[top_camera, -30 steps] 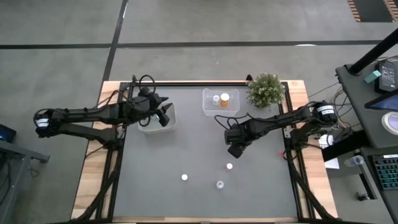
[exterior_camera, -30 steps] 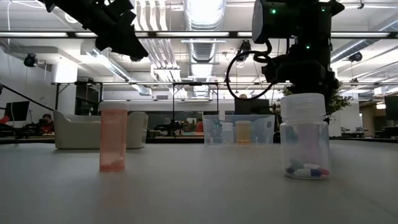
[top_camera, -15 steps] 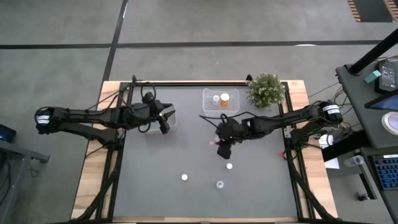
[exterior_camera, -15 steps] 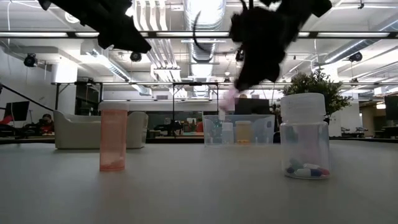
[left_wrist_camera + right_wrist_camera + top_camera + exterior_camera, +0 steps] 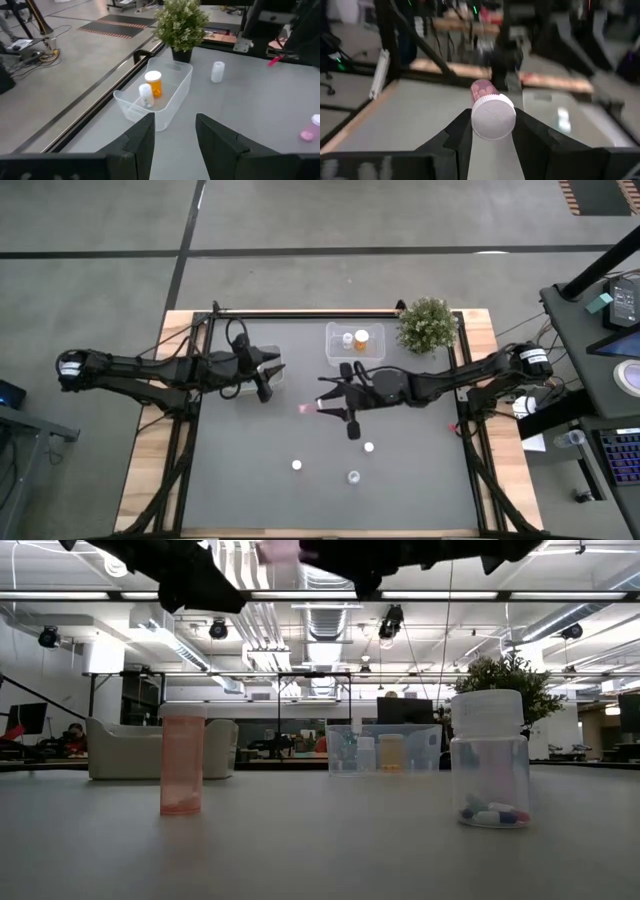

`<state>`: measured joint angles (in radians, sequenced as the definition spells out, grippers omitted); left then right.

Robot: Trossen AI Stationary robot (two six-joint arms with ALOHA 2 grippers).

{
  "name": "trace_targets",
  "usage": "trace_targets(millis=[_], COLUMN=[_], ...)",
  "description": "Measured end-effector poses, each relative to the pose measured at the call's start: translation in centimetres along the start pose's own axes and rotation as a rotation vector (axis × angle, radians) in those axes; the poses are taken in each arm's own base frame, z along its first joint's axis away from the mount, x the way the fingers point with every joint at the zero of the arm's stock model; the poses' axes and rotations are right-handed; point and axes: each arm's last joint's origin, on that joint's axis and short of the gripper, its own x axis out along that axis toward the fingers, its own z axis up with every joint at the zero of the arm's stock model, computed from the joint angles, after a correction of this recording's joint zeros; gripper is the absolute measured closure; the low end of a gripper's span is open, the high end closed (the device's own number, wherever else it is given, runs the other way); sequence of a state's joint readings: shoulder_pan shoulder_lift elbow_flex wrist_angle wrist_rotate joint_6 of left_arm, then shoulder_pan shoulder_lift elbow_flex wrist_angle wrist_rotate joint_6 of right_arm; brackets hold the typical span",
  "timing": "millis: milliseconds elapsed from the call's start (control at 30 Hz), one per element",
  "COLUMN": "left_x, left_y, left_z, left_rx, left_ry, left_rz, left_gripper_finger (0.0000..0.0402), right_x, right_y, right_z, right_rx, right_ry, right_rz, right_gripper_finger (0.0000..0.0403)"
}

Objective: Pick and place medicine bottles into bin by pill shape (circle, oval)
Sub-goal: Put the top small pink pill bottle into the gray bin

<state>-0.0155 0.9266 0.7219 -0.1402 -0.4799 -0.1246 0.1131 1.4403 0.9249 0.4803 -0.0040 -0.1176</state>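
Note:
My right gripper (image 5: pixel 320 405) hangs over the table's middle, pointing level toward the left edge, shut on a pink medicine bottle (image 5: pixel 305 408) with a white cap (image 5: pixel 492 119). My left gripper (image 5: pixel 265 377) hovers open at the left, over a pale tub (image 5: pixel 275 358) that its arm mostly hides; nothing lies between its fingers (image 5: pixel 175 145). A clear bin (image 5: pixel 355 345) at the far middle holds two bottles standing upright, one white (image 5: pixel 145 95) and one orange (image 5: pixel 154 82). Three more bottles stand on the near table (image 5: pixel 369 447), (image 5: pixel 297 465), (image 5: pixel 354 476). My right gripper pinches the pink bottle between its two fingers (image 5: pixel 462 131), which sit on opposite sides at the capped end (image 5: pixel 479 131). The fingers come level from the table's right, along the bottle. It lies level, cap toward the wrist, pink body (image 5: pixel 304 408) sticking out past the fingertips, clear of the table.
A bushy potted plant (image 5: pixel 428 325) stands at the far right beside the clear bin. In the low view a pink-orange bottle (image 5: pixel 182 758) and a clear bottle of capsules (image 5: pixel 490 760) stand near the camera. Bare grey table lies between the arms.
My right gripper has risen and gone toward the table's left edge, tipping from pointing down to level. The pink bottle went with it, from hanging upright to lying level. My left gripper has swung a little toward the near edge.

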Motion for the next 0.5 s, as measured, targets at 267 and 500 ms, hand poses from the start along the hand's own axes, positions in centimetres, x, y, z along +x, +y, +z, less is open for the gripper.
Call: trace_targets(millis=[267,500], left_x=[-0.3,-0.8], left_y=[-0.6,-2.2], left_z=[0.0,0.8], left_rx=[0.013,0.037], left_ry=[-0.003,-0.093], left_rz=[-0.046,-0.413], left_gripper_finger=[0.0274,0.0274], right_x=[-0.1,-0.2], right_y=[0.1,0.1], right_z=[-0.3,-0.2], right_rx=[-0.014,-0.047], right_ry=[-0.041,-0.05], right_rz=[0.0,-0.001], right_gripper_finger=[0.0286,0.0287])
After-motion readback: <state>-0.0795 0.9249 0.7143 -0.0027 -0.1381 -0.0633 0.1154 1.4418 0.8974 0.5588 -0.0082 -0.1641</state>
